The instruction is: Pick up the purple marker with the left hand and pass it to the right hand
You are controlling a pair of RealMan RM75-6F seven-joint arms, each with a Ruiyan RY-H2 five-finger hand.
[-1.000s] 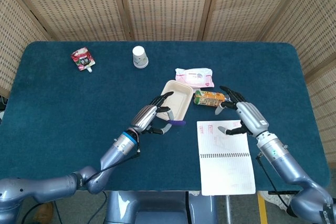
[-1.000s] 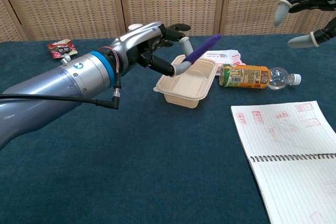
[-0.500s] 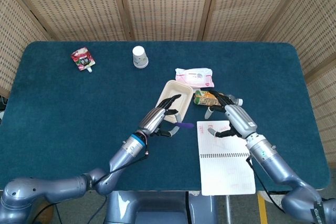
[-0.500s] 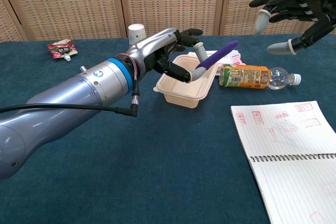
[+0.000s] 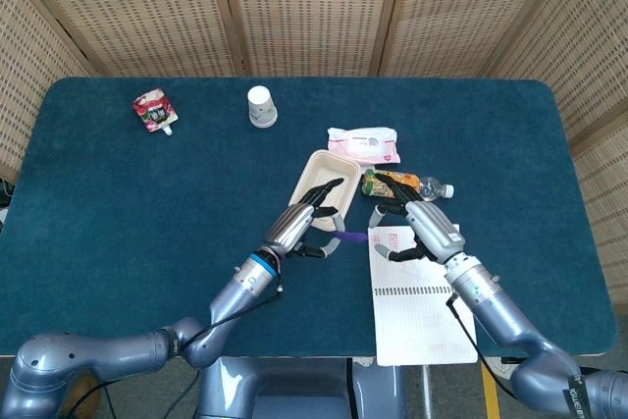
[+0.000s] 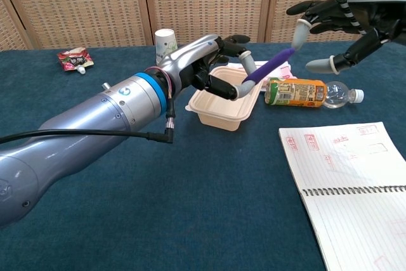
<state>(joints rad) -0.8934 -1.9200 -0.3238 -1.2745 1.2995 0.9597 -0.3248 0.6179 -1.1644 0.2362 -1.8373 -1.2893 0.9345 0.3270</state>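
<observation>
The slim purple marker (image 6: pixel 269 68) is pinched between the thumb and a finger of the left hand (image 6: pixel 219 61), lifted above the dark blue cloth-covered bench (image 6: pixel 158 207), with its free end slanted up and away from those fingers (image 6: pixel 246 61) toward the right hand (image 6: pixel 342 20). In the chest view the marker's tip is seen right at a pale fingertip of the right hand, though actual contact cannot be told. The right hand's fingers (image 6: pixel 298 30) are spread wide and nothing is gripped by them. In the head view the left hand (image 5: pixel 304 226) and the right hand (image 5: pixel 424 226) are seen close together, with the marker (image 5: pixel 351 238) bridging the gap between them. Just beneath the left hand's fingers a shallow beige plastic tray (image 6: pixel 228 109) is set on the bench. Beyond the marker's tip, below the right hand, a clear plastic bottle with an orange and green label (image 6: pixel 304 92) is laid on its side, and behind it a pink and white wipes pack (image 5: pixel 364 144) is seen. Below the right hand's fingers a white spiral-bound notebook (image 6: pixel 355 182) lies open. Well away from both hands, at the far side of the bench, a white paper cup (image 5: pixel 261 106) and a small red and white pouch (image 5: pixel 155 111) are placed.
</observation>
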